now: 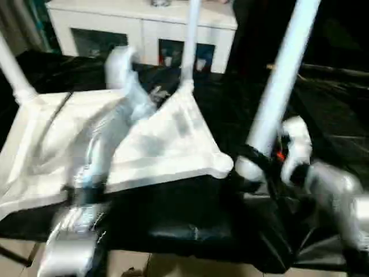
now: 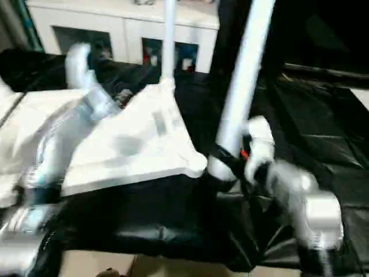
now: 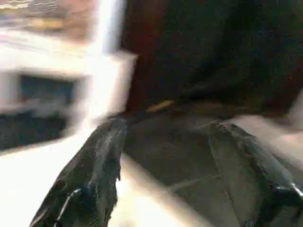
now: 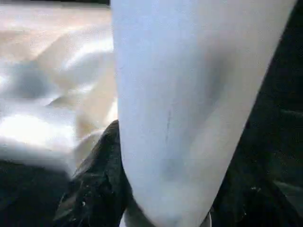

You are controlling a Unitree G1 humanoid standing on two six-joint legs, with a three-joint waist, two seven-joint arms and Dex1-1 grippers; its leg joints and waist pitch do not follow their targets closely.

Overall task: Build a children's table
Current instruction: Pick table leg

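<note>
The children's table point(image 1: 167, 138) lies upside down on the black work table. One leg point(image 1: 11, 63) stands at its far left corner and another leg point(image 1: 190, 40) at the far corner. A third leg point(image 1: 279, 81) leans by the near right corner point(image 1: 222, 164). My right gripper point(image 1: 249, 164) is shut on that leg near its lower end, and the tube point(image 4: 189, 104) sits between its black fingers point(image 4: 94, 189). Whether the leg sits in the socket is hidden. My left gripper point(image 3: 165, 125) hangs open over the tabletop near the far corner, holding nothing.
A white cabinet with glass doors point(image 1: 144, 29) stands behind the work table. The black cover point(image 1: 328, 115) stretches to the right of the small table. The work table's front edge point(image 1: 190, 242) runs close below my arms, with floor beneath.
</note>
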